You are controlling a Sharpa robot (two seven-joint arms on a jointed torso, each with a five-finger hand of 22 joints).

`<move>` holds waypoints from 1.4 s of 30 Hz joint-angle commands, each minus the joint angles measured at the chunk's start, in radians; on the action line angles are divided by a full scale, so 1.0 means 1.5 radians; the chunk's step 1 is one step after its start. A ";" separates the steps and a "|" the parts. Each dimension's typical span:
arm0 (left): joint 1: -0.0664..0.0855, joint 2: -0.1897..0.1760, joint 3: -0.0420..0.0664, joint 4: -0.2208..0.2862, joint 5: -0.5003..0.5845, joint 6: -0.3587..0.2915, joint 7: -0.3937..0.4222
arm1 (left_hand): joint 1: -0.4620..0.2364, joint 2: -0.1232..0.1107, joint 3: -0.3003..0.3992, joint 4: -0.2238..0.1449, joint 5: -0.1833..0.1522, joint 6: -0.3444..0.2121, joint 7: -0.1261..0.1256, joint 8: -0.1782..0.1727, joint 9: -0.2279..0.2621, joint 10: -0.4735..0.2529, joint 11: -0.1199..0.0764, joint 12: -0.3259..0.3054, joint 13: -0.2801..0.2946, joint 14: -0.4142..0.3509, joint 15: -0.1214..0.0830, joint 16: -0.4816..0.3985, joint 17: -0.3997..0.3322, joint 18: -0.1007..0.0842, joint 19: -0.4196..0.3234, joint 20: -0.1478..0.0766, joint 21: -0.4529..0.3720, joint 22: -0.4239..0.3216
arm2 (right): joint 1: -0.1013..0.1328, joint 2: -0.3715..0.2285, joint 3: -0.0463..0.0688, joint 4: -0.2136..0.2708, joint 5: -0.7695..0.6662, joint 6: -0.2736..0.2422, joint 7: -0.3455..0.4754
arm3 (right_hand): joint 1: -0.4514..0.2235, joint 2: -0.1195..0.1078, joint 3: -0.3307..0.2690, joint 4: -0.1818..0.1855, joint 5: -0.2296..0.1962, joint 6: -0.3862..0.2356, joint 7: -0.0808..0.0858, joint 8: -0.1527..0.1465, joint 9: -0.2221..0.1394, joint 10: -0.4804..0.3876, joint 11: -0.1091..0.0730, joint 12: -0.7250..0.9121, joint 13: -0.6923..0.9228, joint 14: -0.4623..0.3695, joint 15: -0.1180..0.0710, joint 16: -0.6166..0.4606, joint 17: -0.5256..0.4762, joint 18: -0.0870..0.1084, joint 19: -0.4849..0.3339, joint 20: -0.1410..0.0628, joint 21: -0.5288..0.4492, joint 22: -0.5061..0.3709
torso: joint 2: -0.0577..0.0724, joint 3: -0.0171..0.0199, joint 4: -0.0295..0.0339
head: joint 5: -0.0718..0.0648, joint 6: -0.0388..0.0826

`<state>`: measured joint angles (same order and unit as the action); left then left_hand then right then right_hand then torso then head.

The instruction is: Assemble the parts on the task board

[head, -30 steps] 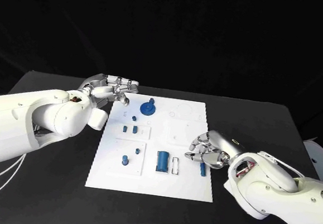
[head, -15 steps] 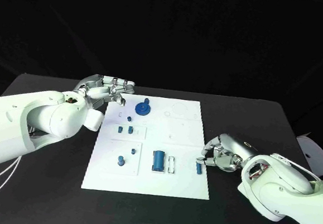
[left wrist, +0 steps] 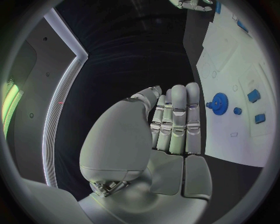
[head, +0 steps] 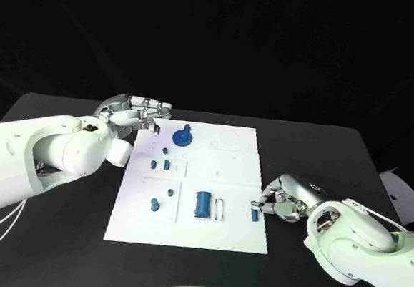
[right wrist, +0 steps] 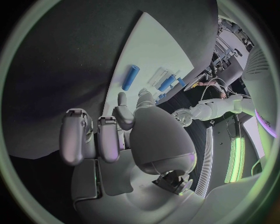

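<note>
Task board [head: 231, 190]: white rectangular plate lying flat in the middle of the black table [head: 38, 235], its long side running away from the robot
Gear part [head: 183, 139]: round blue toothed piece with a small knob, standing on the far left part of the board; also seen in the left wrist view [left wrist: 220, 101]
Small blue parts: a few short pieces [head: 165, 166] in the recessed panel left of centre, two more [head: 155, 205] in the near left panel
Blue cylinder [head: 203, 204]: the largest blue piece, lying lengthwise in the near middle of the board, just beside a white slotted piece [head: 219, 210]
Blue pin [head: 255, 213]: slim blue piece at the right edge of the board, just beside the right hand's fingertips; whether they touch it cannot be told in the head view; in the right wrist view it lies on the board [right wrist: 129, 77], apart from the fingers
Left hand [head: 136, 113]: hovers at the far left corner of the board, near the gear; in the left wrist view [left wrist: 169, 126] the fingers lie straight and side by side, the thumb alongside, holding nothing
Right hand [head: 281, 197]: hovers at the right edge of the board, near its nearer half; in the right wrist view [right wrist: 116, 130] the fingers are bent partly inward with gaps between them, and nothing is seen in their grasp
</note>
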<state>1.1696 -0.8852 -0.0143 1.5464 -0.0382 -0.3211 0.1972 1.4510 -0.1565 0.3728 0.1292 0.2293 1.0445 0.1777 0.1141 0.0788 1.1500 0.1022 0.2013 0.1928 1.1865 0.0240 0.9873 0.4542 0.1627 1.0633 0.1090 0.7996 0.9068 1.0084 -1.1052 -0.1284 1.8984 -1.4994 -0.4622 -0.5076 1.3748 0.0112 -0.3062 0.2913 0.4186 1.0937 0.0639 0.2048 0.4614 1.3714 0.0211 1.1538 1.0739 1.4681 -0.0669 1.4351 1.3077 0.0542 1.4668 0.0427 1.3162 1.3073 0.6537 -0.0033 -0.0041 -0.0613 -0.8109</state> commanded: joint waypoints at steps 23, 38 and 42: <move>0.001 0.000 0.000 0.001 0.002 0.011 0.000 | -0.004 0.003 -0.002 0.001 -0.001 -0.005 0.000 0.003 -0.001 -0.003 -0.001 0.002 0.001 -0.002 0.000 0.002 -0.001 0.009 0.001 0.005 -0.003 0.000 | -0.014 0.036 -0.004 -0.022 -0.076 0.074 -0.038 | -0.015 0.000 -0.005 -0.002 0.006 0.014 -0.004 0.011 0.006 0.046 -0.025 0.095 0.166 0.053 -0.007 0.042 0.092 -0.015 0.038 -0.006 0.058 0.148 | 0.000 -0.0006 0.0006 | 0.003 -0.007; 0.001 -0.003 0.000 0.003 0.002 0.012 -0.002 | -0.004 0.003 -0.002 0.001 -0.001 -0.005 0.000 0.003 -0.001 -0.003 -0.001 0.002 0.001 -0.002 0.000 0.002 -0.001 0.009 0.001 0.005 -0.003 0.000 | -0.026 0.060 -0.004 -0.037 -0.157 0.144 -0.047 | 0.059 -0.006 0.014 -0.027 0.004 0.021 -0.010 0.017 0.010 0.046 -0.030 0.105 0.178 0.055 -0.011 0.054 0.112 -0.018 0.041 -0.010 0.075 0.152 | 0.000 -0.0003 0.0004 | 0.006 -0.011; 0.001 -0.003 0.000 0.003 0.002 0.012 -0.002 | -0.004 0.003 -0.002 0.001 -0.001 -0.005 0.000 0.003 -0.001 -0.003 -0.001 0.002 0.001 -0.002 0.000 0.002 -0.001 0.009 0.001 0.005 -0.003 0.000 | -0.027 0.065 -0.004 -0.039 -0.167 0.160 -0.047 | 0.072 -0.009 0.016 -0.033 0.006 0.023 -0.011 0.018 0.011 0.046 -0.031 0.106 0.180 0.055 -0.012 0.056 0.115 -0.019 0.042 -0.010 0.078 0.153 | -0.001 -0.0004 -0.0002 | 0.006 -0.011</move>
<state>1.1696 -0.8911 -0.0145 1.5482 -0.0381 -0.3201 0.1919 1.4510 -0.1565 0.3728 0.1292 0.2293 1.0445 0.1777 0.1141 0.0789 1.1501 0.1022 0.2013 0.1926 1.1865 0.0240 0.9873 0.4543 0.1628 1.0633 0.1090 0.7996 0.9070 0.9819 -1.0105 -0.1230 1.8522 -1.7127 -0.3322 -0.5570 1.4576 -0.0042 -0.2835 0.2468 0.4292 1.1229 0.0501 0.2355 0.4815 1.3946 0.0242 1.1762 1.0744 1.4642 -0.0764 1.5155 1.3077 0.0417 1.4666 0.0354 1.4292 1.3077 0.6530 -0.0040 -0.0038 -0.0520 -0.8273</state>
